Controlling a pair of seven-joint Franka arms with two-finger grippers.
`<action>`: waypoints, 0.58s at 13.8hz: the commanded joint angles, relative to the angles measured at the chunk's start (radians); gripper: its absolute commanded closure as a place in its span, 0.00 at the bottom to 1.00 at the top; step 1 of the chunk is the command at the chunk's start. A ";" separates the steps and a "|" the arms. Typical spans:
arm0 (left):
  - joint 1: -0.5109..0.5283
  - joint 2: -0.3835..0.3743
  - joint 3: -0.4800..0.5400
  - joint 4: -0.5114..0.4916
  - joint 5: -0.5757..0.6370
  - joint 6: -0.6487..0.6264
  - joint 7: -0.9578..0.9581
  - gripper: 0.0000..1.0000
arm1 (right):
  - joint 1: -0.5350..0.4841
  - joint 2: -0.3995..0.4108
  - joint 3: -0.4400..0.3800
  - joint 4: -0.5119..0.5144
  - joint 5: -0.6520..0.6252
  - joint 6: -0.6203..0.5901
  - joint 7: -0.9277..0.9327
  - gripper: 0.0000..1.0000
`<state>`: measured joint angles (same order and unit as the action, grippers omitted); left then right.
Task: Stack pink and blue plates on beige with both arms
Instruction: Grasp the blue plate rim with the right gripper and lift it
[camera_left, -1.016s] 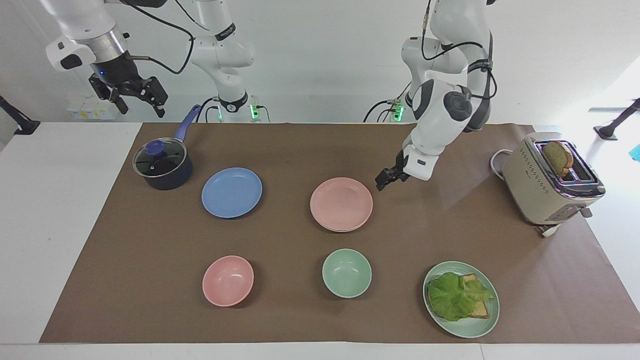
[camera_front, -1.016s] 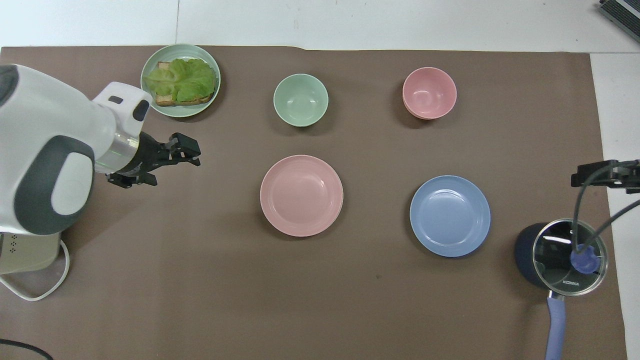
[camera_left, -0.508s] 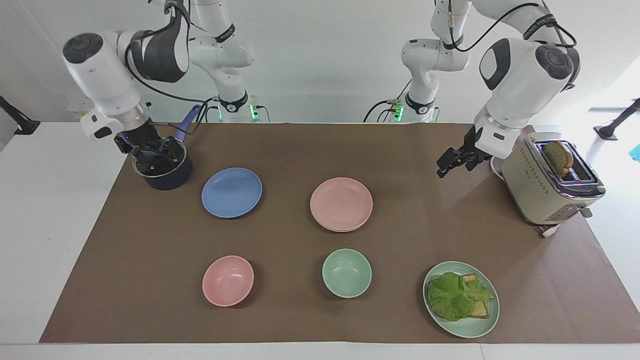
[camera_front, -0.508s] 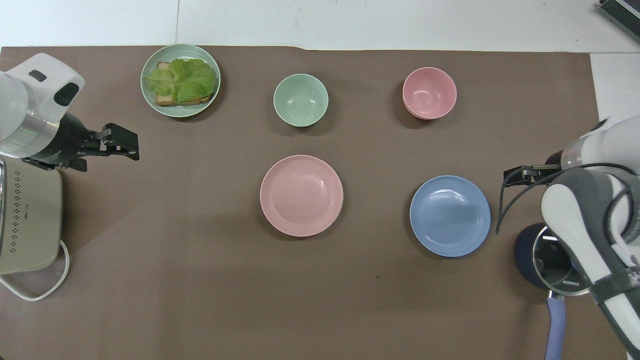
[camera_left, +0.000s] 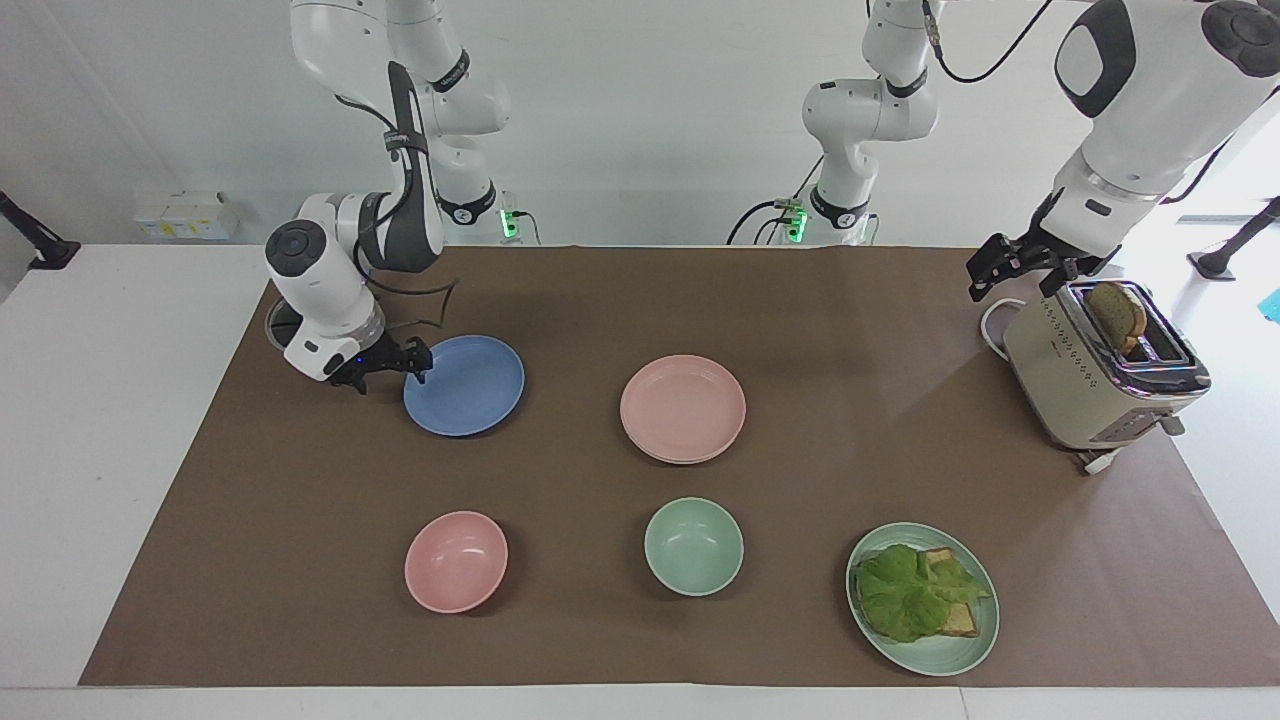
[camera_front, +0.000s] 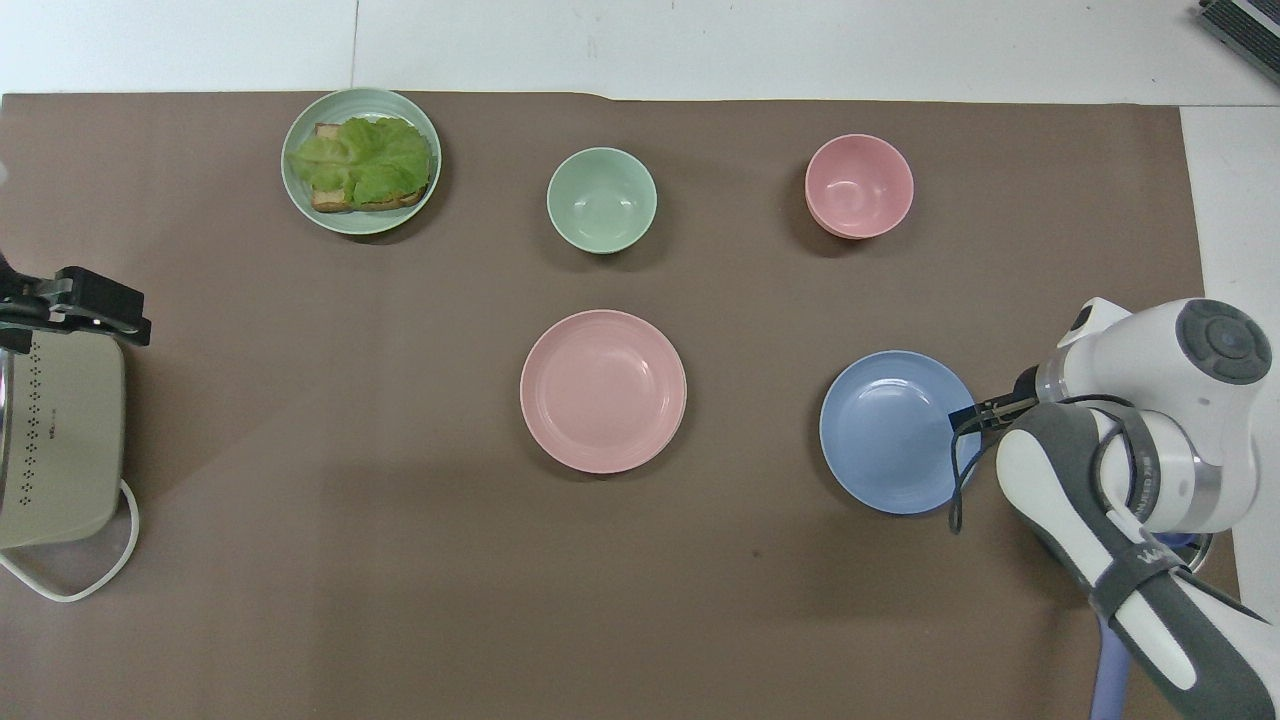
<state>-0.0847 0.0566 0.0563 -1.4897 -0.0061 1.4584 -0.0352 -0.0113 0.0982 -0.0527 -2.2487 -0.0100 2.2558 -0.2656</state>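
The blue plate (camera_left: 465, 385) (camera_front: 895, 430) lies flat on the brown mat toward the right arm's end. My right gripper (camera_left: 390, 368) (camera_front: 972, 413) is low and open at that plate's rim, on the side toward the right arm's end. The pink plate (camera_left: 683, 403) (camera_front: 603, 390) sits mid-table on another plate. Only a thin pale rim of that one, the beige plate (camera_left: 690, 459), shows. My left gripper (camera_left: 1010, 265) (camera_front: 95, 310) hangs open and empty in the air over the edge of the toaster (camera_left: 1100, 370).
A pink bowl (camera_left: 456, 560), a green bowl (camera_left: 693, 546) and a green plate with toast and lettuce (camera_left: 922, 598) stand farther from the robots. The right arm covers most of a dark pot (camera_left: 281, 322) beside the blue plate. Toast stands in the toaster.
The right gripper swung down from above the pot to the blue plate's rim. The left gripper drew away from the pink plate and rose to the toaster.
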 joint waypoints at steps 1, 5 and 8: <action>0.006 -0.021 -0.003 0.051 0.024 -0.052 0.021 0.00 | -0.004 -0.022 0.001 -0.052 0.025 0.041 -0.026 0.02; 0.008 -0.044 -0.003 0.040 0.012 -0.039 0.028 0.00 | 0.016 -0.008 0.001 -0.052 0.038 0.030 -0.002 0.91; 0.008 -0.046 -0.003 0.039 0.012 -0.039 0.024 0.00 | 0.033 0.006 0.001 -0.026 0.038 0.022 0.072 1.00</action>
<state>-0.0847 0.0158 0.0567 -1.4503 -0.0040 1.4353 -0.0245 0.0113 0.0998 -0.0521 -2.2842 0.0045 2.2723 -0.2240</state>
